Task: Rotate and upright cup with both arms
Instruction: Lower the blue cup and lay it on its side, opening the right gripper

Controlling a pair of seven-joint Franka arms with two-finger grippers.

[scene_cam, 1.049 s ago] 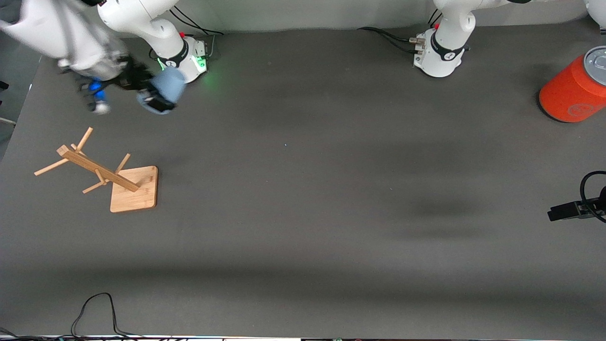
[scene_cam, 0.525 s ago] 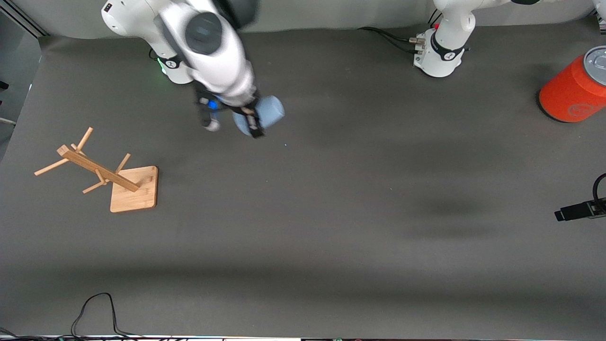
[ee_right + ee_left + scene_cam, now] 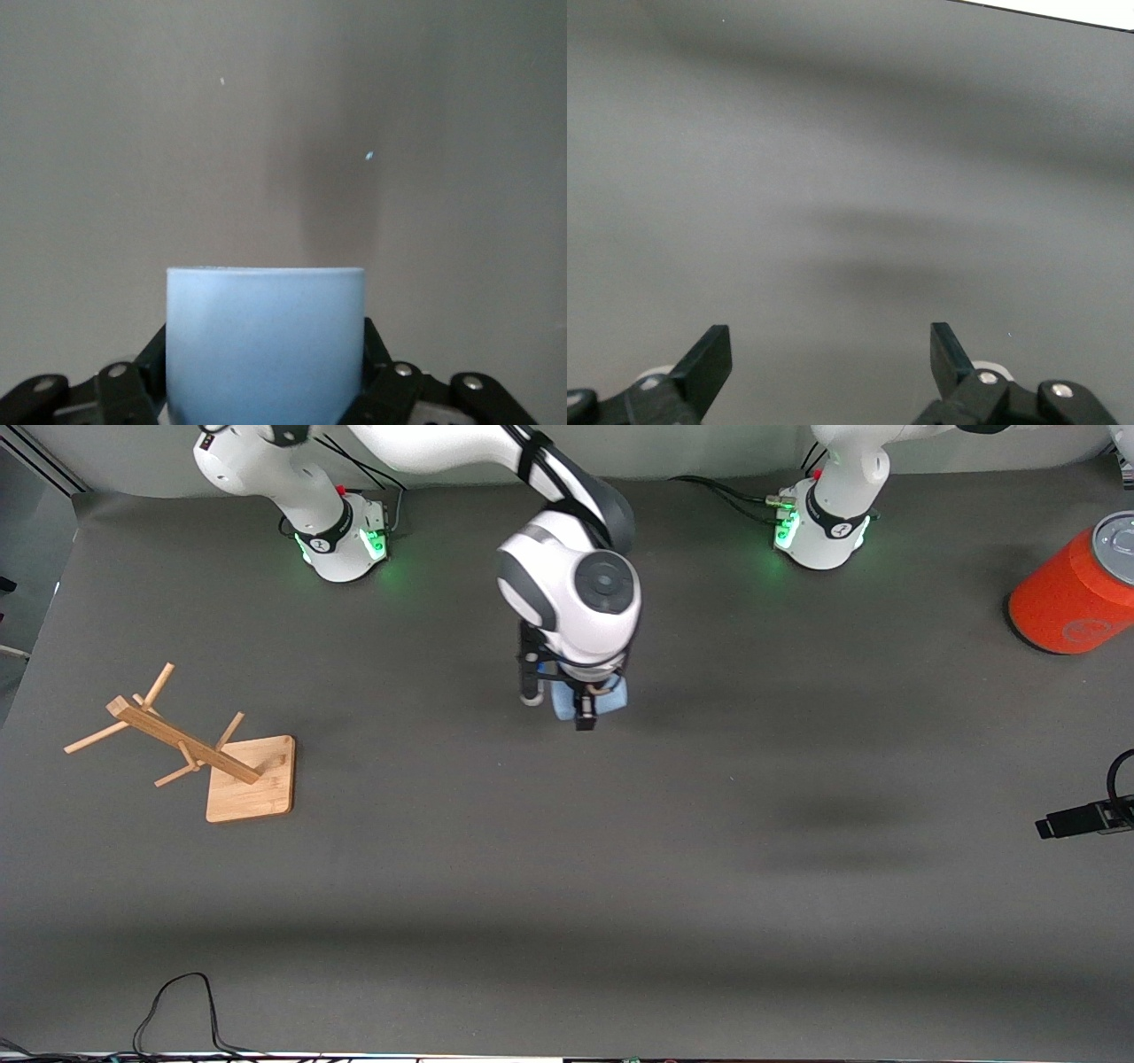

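Right arm has swung from the upper left of the front view to upper centre, carrying the cup along. Table (image 3: 567, 886) is dark grey. Orange can (image 3: 1072, 593) sits at the frame's upper right edge, wooden rack (image 3: 190, 748) mid-left. Right gripper (image 3: 585, 707) is clamped on the cup (image 3: 266, 341), up over the mat. Left gripper (image 3: 831, 354) waits over bare mat, fingers (image 3: 709, 359) spread wide, holding nothing.
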